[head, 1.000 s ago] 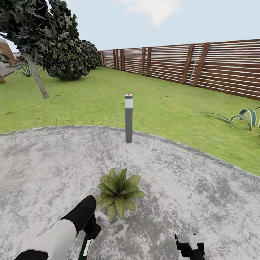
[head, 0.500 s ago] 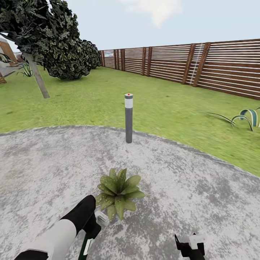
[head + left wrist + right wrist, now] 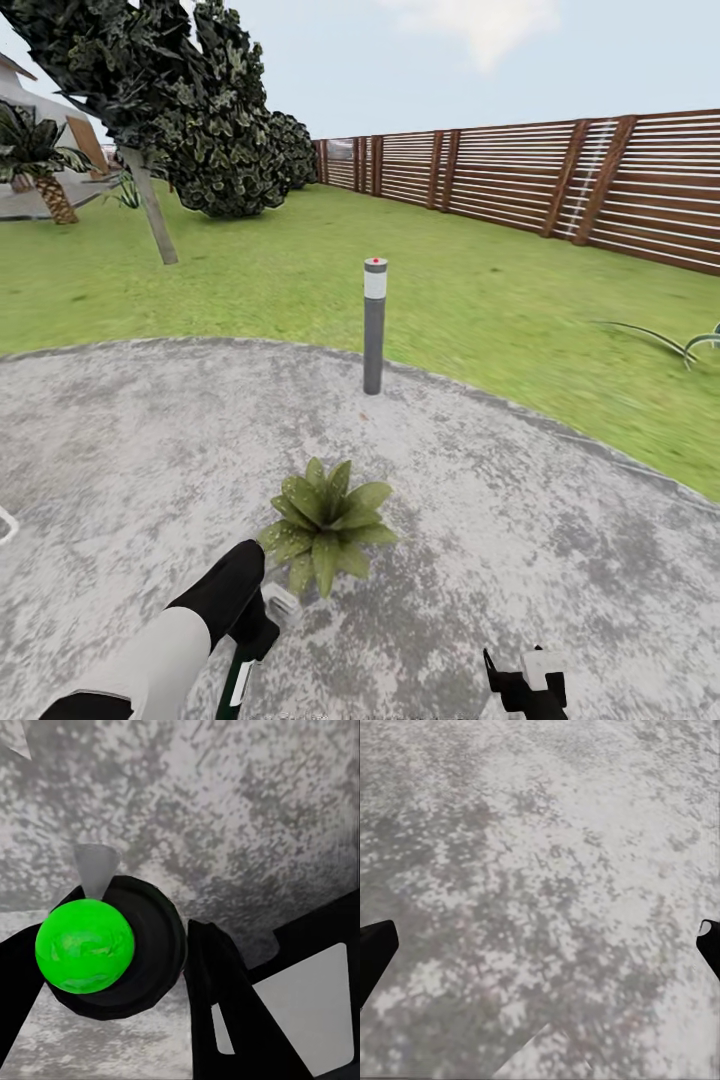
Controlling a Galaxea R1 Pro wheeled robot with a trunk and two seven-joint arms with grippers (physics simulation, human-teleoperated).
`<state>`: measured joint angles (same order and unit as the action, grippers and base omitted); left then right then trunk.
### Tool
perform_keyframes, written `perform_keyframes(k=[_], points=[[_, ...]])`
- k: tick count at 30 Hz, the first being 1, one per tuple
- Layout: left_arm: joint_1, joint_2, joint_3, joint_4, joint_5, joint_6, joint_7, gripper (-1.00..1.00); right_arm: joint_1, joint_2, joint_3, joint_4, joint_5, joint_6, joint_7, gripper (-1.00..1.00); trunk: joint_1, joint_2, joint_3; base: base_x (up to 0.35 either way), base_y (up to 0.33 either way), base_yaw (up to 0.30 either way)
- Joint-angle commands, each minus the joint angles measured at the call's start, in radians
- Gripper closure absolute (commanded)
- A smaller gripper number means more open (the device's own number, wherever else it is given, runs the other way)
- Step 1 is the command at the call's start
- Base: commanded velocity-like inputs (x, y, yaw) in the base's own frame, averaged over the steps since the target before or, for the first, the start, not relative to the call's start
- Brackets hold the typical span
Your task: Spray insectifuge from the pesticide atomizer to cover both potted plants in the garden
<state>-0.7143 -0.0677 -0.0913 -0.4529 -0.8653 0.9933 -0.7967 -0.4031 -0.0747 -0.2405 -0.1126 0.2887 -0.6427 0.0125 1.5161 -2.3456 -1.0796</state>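
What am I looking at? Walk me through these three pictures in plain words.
This is a simulated wheeled robot with two arms, driven remotely by a person. The big picture comes from a camera on its head, looking down over a garden. The other two come from cameras near each wrist, looking along the fingers.

On the round grey paving stands a small potted plant, with a bollard light behind it, then lawn and a slatted fence.

The left hand is closed around the pesticide atomizer, close beside the plant. The left wrist picture shows the sprayer between the fingers. The right hand is open and empty above bare paving.
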Motion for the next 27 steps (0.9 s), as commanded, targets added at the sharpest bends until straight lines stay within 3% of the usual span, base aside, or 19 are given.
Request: perform_keyframes(k=[1,7,14,24,26,27], points=[[-0.001,0.000,-0.002,-0.001,-0.011,0.002,-0.010,1.00,0.000,0.000,-0.009,0.001,0.009,-0.003,0.001,-1.00,0.000,0.000,-0.001,-0.154,-0.207,0.277],[-0.001,0.002,-0.002,-0.001,-0.011,0.003,-0.010,1.00,0.000,0.001,-0.008,0.001,0.009,-0.003,0.001,-1.00,0.000,0.000,-0.001,-0.176,-0.158,0.093],[-0.001,0.002,-0.002,-0.001,-0.011,0.003,-0.010,1.00,0.000,0.001,-0.008,0.001,0.009,-0.003,0.001,-1.00,0.000,0.000,-0.001,0.038,-0.197,0.017],[-0.007,0.004,0.004,-0.053,-0.002,0.004,-0.011,1.00,0.000,0.001,-0.008,0.001,0.009,-0.003,0.001,-1.00,0.000,0.000,-0.001,0.077,-0.092,0.254],[-0.012,0.006,0.047,-0.066,-0.002,0.007,-0.010,1.00,0.000,0.001,-0.008,0.001,0.009,-0.003,0.001,-1.00,0.000,0.000,-0.001,0.002,-0.001,0.277],[-0.017,0.001,0.120,-0.067,-0.005,0.013,-0.010,1.00,0.000,0.001,-0.008,0.001,0.009,-0.003,0.001,-1.00,0.000,0.000,-0.001,0.000,0.000,0.277]])
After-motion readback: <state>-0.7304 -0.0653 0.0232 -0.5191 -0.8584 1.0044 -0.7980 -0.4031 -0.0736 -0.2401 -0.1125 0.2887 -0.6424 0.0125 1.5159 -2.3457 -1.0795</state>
